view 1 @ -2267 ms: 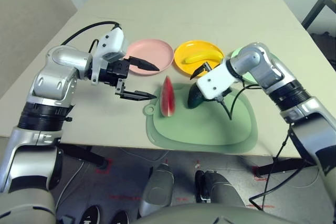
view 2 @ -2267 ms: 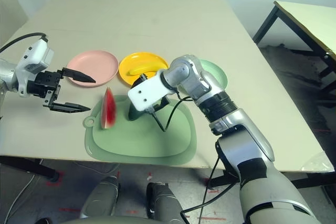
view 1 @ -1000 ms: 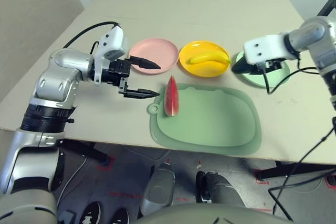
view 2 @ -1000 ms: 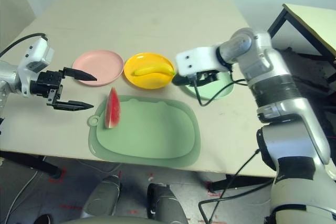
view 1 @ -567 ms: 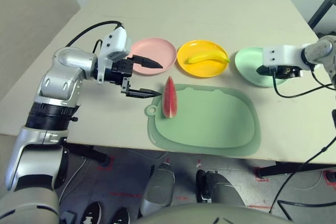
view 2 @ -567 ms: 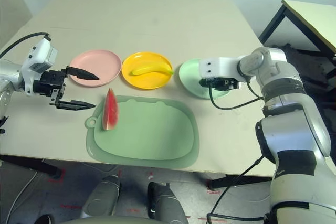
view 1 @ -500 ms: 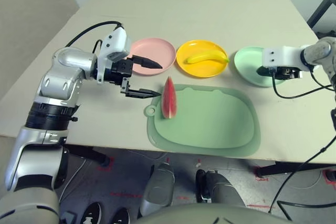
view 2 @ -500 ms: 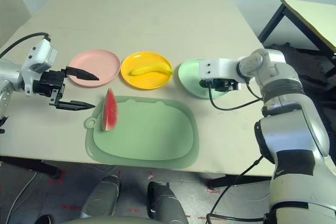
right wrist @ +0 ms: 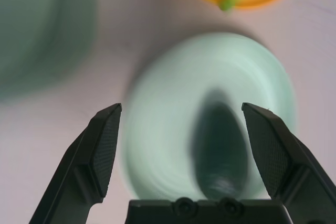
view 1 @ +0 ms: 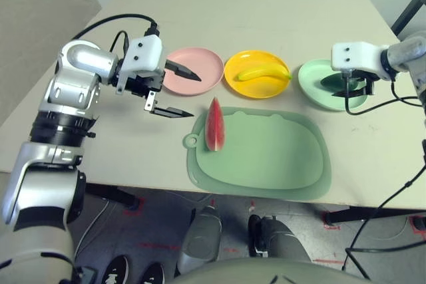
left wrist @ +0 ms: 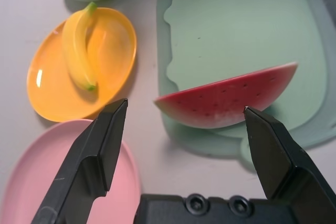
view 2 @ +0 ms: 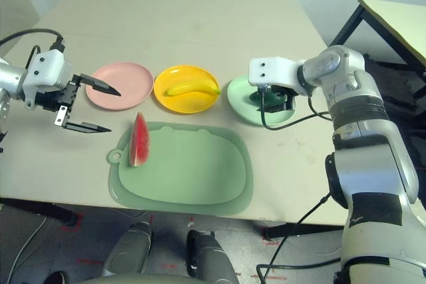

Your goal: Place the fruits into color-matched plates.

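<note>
Our left gripper is spread wide at nine o'clock, near the pink plate. Our right gripper is spread wide at three o'clock, over the mint green plate where the avocado lies. We see the watermelon wedge on the green mat. At twelve o'clock, the banana sits in the yellow plate.

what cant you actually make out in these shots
- Dark green toy avocado in the round mint green plastic plate: largely covered by the right gripper in the head views, blurred in the right wrist view.
- Round pink plastic plate: cut by the left wrist view's edge, partly behind one of the fingers.
</note>
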